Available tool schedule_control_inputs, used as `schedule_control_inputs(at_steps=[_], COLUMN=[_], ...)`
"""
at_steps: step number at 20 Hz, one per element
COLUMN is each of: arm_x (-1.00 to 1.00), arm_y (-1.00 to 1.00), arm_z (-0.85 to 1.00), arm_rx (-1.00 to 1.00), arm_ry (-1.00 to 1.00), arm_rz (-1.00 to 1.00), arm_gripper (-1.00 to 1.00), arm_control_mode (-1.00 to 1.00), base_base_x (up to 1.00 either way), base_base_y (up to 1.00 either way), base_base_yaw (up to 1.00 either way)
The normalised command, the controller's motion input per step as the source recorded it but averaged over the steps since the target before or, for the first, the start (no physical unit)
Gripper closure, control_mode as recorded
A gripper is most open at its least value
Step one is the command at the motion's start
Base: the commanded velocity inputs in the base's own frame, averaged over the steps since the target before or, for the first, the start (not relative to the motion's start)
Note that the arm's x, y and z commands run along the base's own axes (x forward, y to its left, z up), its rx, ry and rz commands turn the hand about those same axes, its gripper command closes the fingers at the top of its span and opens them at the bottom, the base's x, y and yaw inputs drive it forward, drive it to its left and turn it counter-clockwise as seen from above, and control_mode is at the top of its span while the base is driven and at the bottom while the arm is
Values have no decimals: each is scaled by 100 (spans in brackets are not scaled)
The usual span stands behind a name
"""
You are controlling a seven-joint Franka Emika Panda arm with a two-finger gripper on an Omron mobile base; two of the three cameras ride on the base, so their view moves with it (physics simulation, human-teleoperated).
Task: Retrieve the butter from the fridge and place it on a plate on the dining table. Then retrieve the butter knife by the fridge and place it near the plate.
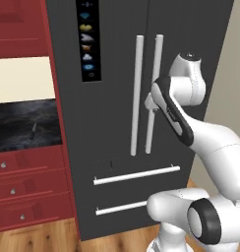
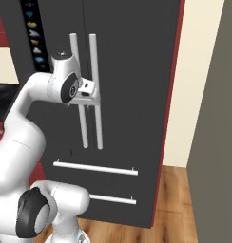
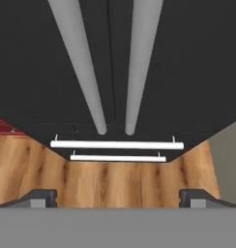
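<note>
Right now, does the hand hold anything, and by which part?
Nothing is held. The hand is open, close to the fridge door handles, gripping neither.

A black counter (image 1: pixel 18 118) sits far off to the left of the gripper (image 1: pixel 150 102) and a little lower than it. The counter top is dark, with cloudy grey marks. One small thing lies on it: the butter knife (image 1: pixel 33 131). It is thin and dark, and it lies near the middle of the counter, well away from the gripper.

The wood floor (image 1: pixel 38 237) is way down below the gripper. It is light brown with long boards. The fridge (image 1: pixel 112 123) stands on the floor, right in front of the gripper. The red cabinets (image 1: pixel 28 192) stand on the floor too, down and to the left of the gripper, under the counter.
</note>
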Motion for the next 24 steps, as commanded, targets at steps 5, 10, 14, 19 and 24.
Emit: schedule_control_inputs(at_steps=[5,10,14,19,24], arm_x=[18,0,0,10,26], arm_y=[-9,-8,-7,-2,-2], arm_z=[0,3,0,0,0], arm_rx=[-7,-2,0,0,1], arm_ry=[-31,-26,-17,-1,0], arm_rz=[0,0,0,0,0], arm_gripper=[-100,-100,-100,-100,-100], arm_control_mode=[-100,-100,-100,-100,-100], base_base_x=[0,0,0,0,0], base_base_y=[0,0,0,0,0], base_base_yaw=[0,0,0,0,0])
